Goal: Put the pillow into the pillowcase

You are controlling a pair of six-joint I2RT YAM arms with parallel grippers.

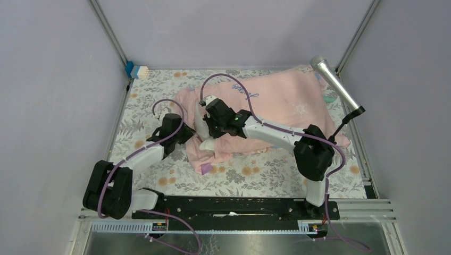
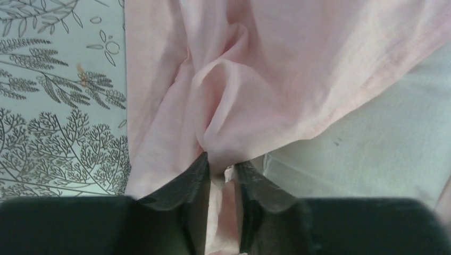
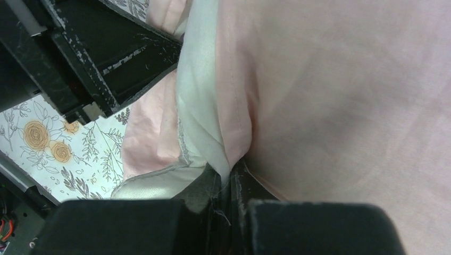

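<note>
The pink pillowcase lies bunched over the middle and right of the floral cloth, its open end facing left. The off-white pillow shows only at that opening; the rest is hidden under pink fabric. My left gripper is at the opening's left edge, shut on a fold of the pillowcase, with the pillow beside it on the right. My right gripper reaches over the opening and is shut on the pillow's seamed edge, with the pillowcase hem pressed against it.
A silver microphone on a stand leans over the back right corner. A blue and white object sits at the back left corner. A purple piece of lining pokes out near the front. The floral cloth covers the table.
</note>
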